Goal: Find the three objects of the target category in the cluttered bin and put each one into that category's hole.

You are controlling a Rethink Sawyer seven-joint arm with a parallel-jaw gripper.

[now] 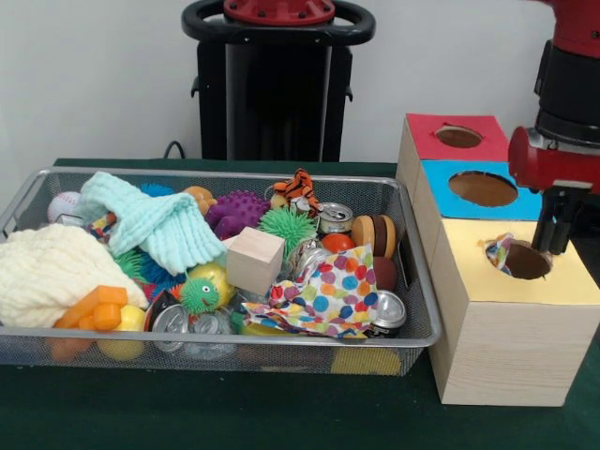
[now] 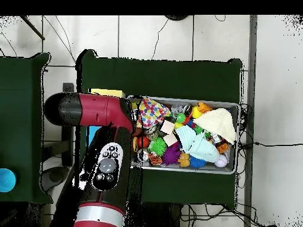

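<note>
The wire mesh bin holds mixed clutter. One white cloth with coloured polka dots lies crumpled at its front right; the overhead view shows it at the bin's left end. The yellow-surrounded hole tops the nearest wooden box. A second polka-dot cloth hangs at the hole's left rim, partly inside. My gripper reaches down to the hole's right rim, just beside that cloth. In the overhead view my arm hides the gripper and the hole. No third dotted cloth shows.
Behind the yellow box stand a blue-topped box and a red-topped box. The bin also holds a mint knitted cloth, a cream knitted cloth, a wooden cube, cans, balls and spiky toys.
</note>
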